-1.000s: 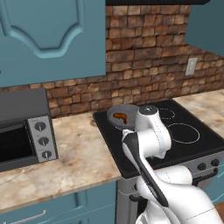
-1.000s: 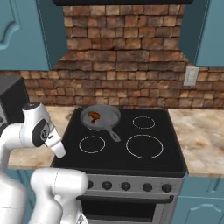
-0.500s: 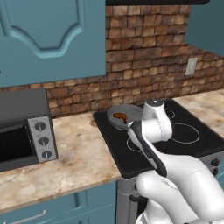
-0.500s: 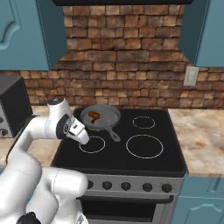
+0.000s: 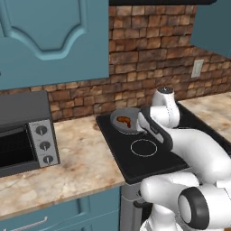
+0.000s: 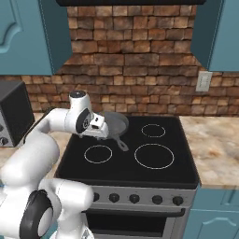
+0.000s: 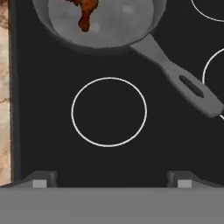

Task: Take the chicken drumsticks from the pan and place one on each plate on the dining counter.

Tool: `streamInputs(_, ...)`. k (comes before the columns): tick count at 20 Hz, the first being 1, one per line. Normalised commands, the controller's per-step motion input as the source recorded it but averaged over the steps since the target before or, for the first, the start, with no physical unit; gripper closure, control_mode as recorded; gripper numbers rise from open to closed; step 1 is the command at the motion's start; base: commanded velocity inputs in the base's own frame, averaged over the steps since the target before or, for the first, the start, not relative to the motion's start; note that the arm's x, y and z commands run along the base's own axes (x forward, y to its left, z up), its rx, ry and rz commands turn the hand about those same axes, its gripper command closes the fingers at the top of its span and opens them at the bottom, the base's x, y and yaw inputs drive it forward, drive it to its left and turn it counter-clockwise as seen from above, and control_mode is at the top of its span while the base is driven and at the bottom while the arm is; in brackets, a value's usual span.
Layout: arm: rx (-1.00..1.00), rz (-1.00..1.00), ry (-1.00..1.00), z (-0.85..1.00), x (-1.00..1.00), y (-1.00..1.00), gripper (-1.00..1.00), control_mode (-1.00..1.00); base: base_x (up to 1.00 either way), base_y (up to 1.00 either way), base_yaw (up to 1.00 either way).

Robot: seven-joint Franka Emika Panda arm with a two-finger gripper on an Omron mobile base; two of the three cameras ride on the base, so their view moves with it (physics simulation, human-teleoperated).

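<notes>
The dark grey pan (image 7: 113,26) sits on the back-left of the black stove, its long handle (image 7: 183,83) pointing to the lower right in the hand view. Reddish-brown chicken drumsticks (image 7: 85,15) lie in the pan's left part, cut off by the top edge; they also show as a brown patch (image 5: 123,120). My gripper (image 7: 112,181) hovers over the front-left burner ring (image 7: 109,111), short of the pan, open with nothing between its fingertips (image 7: 43,179). From the right base, the hand (image 6: 98,127) covers the pan's left side (image 6: 117,122). The plates and dining counter are out of view.
A grey microwave (image 5: 22,135) stands on the beige wall counter (image 5: 76,158) left of the stove. More counter (image 6: 214,140) lies right of the stove. A brick wall and teal upper cabinets (image 5: 54,36) close the back. Other burner rings (image 6: 154,156) are bare.
The arm has swung from the counter left of the stove to the right, over the front-left burner and closer to the pan. The pan and drumsticks have not moved.
</notes>
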Motion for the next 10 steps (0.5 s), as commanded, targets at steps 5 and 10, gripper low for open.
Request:
streamInputs(5,-0.08,0.18,0.10,0.14,0.63,0.00,-1.00,-1.00,0.00,0.00,0.00)
streamInputs(10,-0.02,0.12,0.00,-0.22,0.64,0.02,-1.00,-1.00,0.00,0.00,0.00)
